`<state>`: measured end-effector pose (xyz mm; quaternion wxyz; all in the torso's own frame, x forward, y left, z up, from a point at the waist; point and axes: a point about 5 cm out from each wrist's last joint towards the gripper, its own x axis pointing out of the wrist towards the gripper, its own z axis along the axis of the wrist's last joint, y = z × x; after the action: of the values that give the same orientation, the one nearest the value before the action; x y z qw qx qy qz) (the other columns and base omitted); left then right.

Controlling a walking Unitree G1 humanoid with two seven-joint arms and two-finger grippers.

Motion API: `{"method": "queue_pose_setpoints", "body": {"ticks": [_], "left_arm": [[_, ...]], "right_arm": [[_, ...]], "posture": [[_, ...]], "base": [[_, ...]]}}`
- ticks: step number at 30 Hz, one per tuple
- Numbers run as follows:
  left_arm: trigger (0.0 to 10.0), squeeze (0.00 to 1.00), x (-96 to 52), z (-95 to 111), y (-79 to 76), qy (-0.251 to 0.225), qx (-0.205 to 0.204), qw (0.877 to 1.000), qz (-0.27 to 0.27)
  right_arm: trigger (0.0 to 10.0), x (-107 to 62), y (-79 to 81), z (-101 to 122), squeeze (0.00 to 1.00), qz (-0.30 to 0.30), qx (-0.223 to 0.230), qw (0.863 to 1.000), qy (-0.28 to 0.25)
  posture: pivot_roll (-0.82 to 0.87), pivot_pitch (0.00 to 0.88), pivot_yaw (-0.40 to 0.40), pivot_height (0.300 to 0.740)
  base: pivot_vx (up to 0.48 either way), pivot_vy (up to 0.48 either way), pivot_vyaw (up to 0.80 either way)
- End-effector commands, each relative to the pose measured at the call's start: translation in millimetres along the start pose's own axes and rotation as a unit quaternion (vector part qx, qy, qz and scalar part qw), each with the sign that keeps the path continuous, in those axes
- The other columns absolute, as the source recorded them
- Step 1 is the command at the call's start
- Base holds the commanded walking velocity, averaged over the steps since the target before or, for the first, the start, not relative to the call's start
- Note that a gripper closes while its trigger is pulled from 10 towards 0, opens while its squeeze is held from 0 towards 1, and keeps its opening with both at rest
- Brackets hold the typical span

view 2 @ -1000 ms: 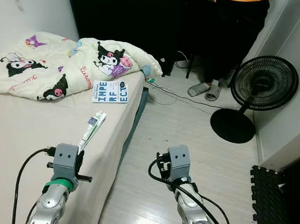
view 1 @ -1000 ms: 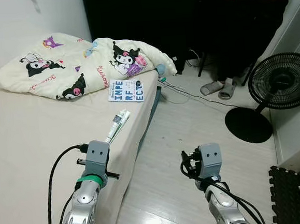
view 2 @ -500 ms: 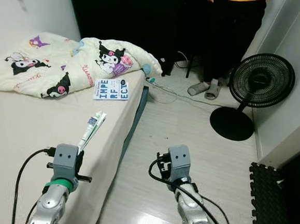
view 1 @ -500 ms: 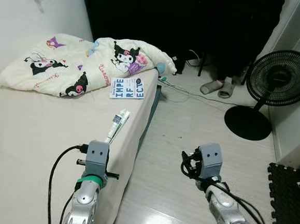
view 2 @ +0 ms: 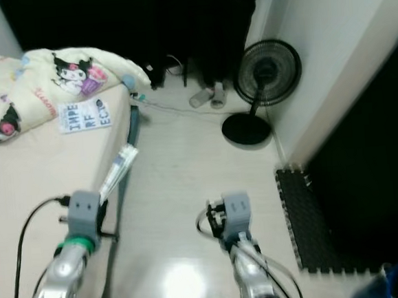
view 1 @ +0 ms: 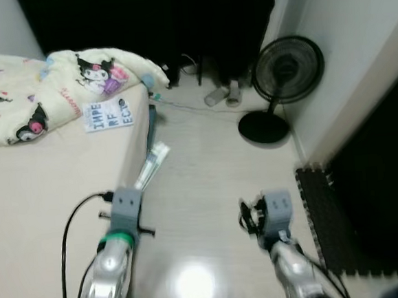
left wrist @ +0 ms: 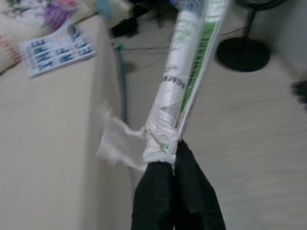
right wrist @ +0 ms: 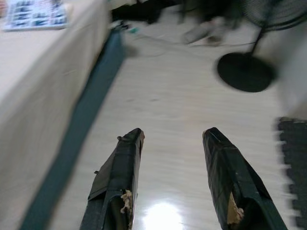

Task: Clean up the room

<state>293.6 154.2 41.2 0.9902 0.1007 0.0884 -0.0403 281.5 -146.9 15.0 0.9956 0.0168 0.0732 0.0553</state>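
Left tool: fingers pressed together on the crumpled end of a white-and-green wrapper, which juts out ahead of it over the bed edge and bare floor; right tool: fingers apart, empty, high over the floor. Change: the whole view has swung to the robot's right within the last second, so the camera has turned, likely carrying the wrapper off for disposal. Containers: a blue bin, partly in view at the lower right; beyond the left tool lie a booklet and blanket, farther off a fan.
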Motion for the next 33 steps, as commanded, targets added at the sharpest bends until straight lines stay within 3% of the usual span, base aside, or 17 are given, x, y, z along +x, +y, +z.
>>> {"method": "queue_pose_setpoints", "body": {"ticks": [1,33], "left_arm": [[10.0,0.00,-4.6,-9.4,7.1,0.017,0.008,1.000,0.008],[10.0,0.00,-4.5,-10.7,7.2,0.019,0.007,1.000,0.009]], "right_arm": [[10.0,-2.9,4.2,-5.5,0.00,0.002,0.005,1.000,0.010],[10.0,-3.4,3.3,-7.3,0.00,0.005,0.003,1.000,0.015]], "posture": [[0.03,0.046,0.024,0.740],[0.03,0.047,0.023,0.740]], "base": [[-0.326,0.000,0.00],[-0.301,0.000,-0.03]]}}
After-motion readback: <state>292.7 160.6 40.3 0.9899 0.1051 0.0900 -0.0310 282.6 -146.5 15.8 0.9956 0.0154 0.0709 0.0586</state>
